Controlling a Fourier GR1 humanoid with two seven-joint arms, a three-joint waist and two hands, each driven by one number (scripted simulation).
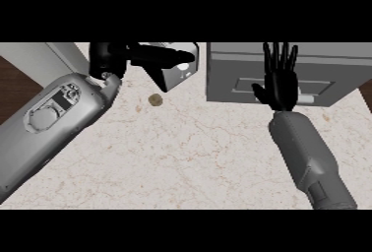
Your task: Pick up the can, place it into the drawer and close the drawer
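A silvery grey box stands on the counter at the top middle. My left hand (pixel 149 54) comes in from the left and has its black fingers reaching out in front of the box. The grey drawer unit (pixel 240 74) stands at the top right, with its front panel facing me. My right hand (pixel 280 86) is open, its straight fingers pointing up across that front panel. A pale handle (pixel 311 99) shows just right of the hand's palm. I cannot tell from here how far the drawer stands out.
A small round brown disc (pixel 155 100) lies on the marbled counter (pixel 181 157) below the box. Dark wood shows past the counter's left edge (pixel 15 83). My left forearm (pixel 51 118) covers the left side of the counter.
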